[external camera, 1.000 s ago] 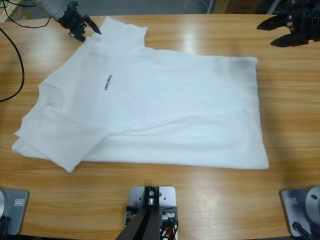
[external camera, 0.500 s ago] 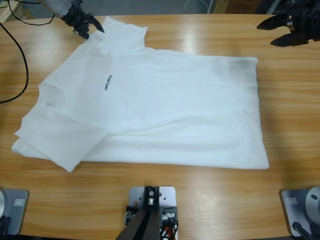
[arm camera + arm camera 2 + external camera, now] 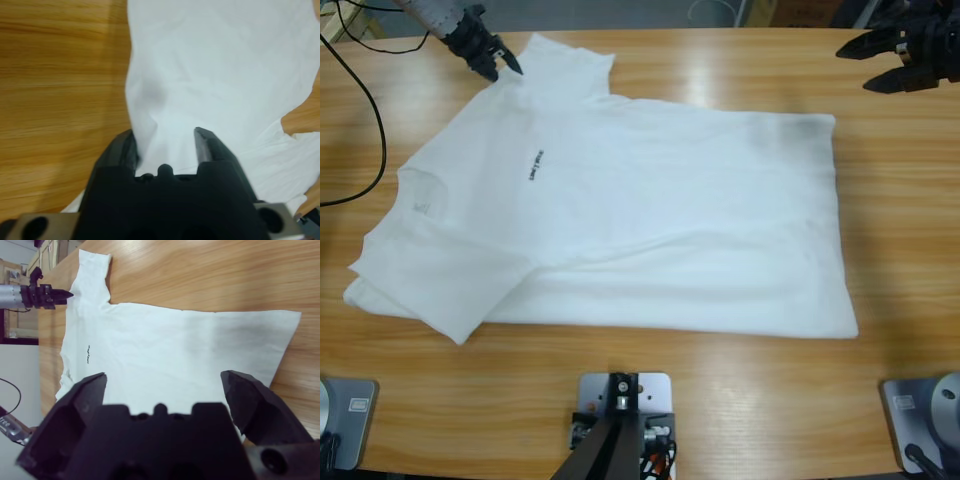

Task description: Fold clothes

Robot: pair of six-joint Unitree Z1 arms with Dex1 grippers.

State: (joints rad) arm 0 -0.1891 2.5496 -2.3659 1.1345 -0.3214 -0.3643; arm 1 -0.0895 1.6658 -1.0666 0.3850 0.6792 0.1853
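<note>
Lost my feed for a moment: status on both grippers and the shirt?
Left gripper open at the far sleeve. Right gripper open, off the cloth. Plain white cotton T-shirt flat on the wooden table, near sleeve folded in. Nothing obstructing.

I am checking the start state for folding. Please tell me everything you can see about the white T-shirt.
The white T-shirt looks like plain cotton, with short sleeves, a round neck and a small black print on the chest. It lies flat, front up, across the wooden table, neck to the left of the high view. The near sleeve is folded over the body. The left gripper is at the far sleeve, cloth between its fingers. The right gripper hangs open, clear of it.
</note>
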